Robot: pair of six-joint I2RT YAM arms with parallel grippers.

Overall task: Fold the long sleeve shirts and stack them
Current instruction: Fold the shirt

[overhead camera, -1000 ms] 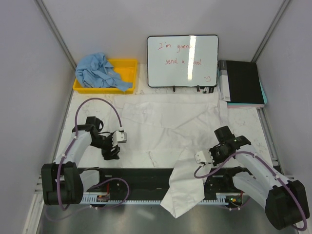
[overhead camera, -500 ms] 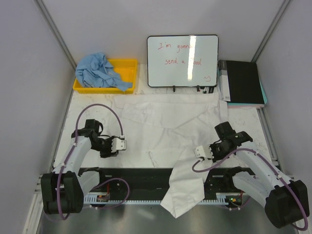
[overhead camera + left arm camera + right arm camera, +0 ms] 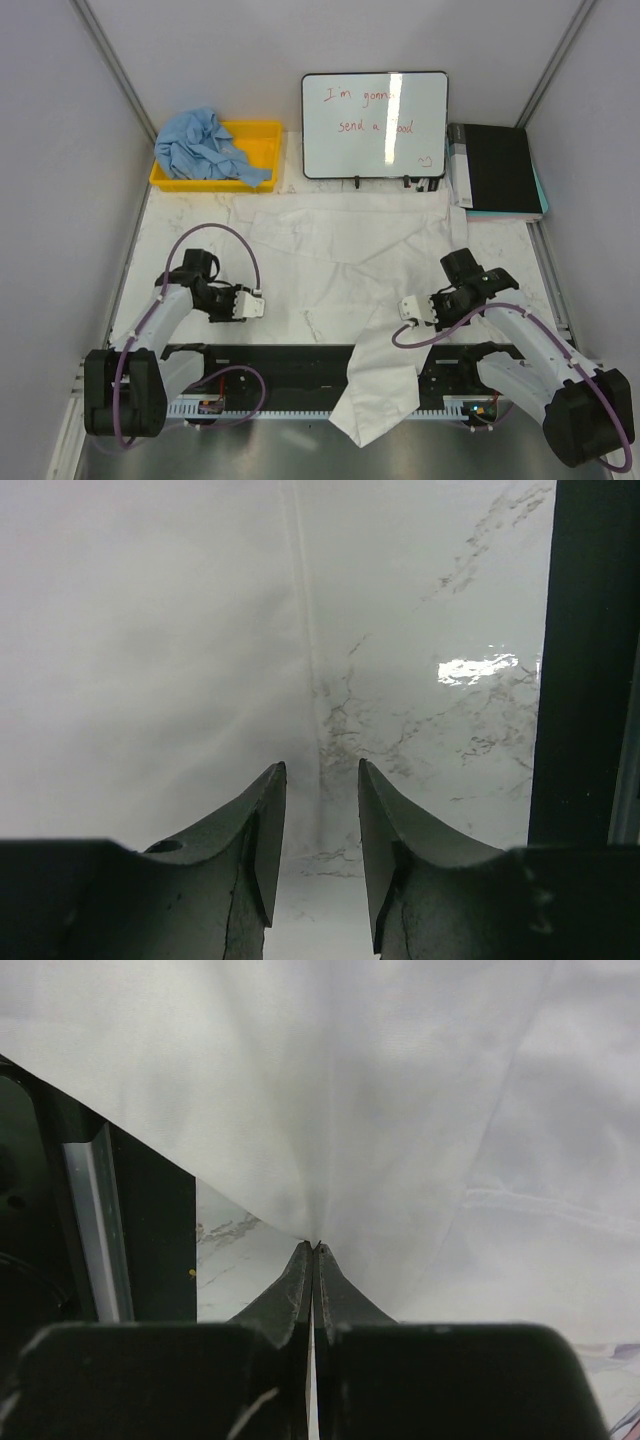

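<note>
The white long sleeve shirt [image 3: 340, 250] lies spread across the marble table, with one sleeve [image 3: 378, 395] hanging over the near edge. The light blue one [image 3: 200, 145] is bunched up in the yellow bin [image 3: 262, 135]. My left gripper [image 3: 266, 305] lies low at the white shirt's left edge. In the left wrist view this gripper [image 3: 320, 770] is open, and the shirt's hem [image 3: 300, 670] runs down toward the gap with nothing pinched. My right gripper [image 3: 399, 316] is shut on the white cloth near the hanging sleeve. The fabric [image 3: 400, 1090] puckers at its tips [image 3: 315, 1244].
A whiteboard [image 3: 375, 125] stands at the back centre, with a black binder [image 3: 495, 170] at the back right. A black rail [image 3: 290, 360] runs along the table's near edge; the wrist views show it too, the rail [image 3: 590, 660] right of the left jaws and the rail [image 3: 150, 1240] left of the right jaws.
My left gripper has dropped slightly at the white shirt's left edge, and its jaws have narrowed. The right gripper has risen slightly, still holding the cloth.
</note>
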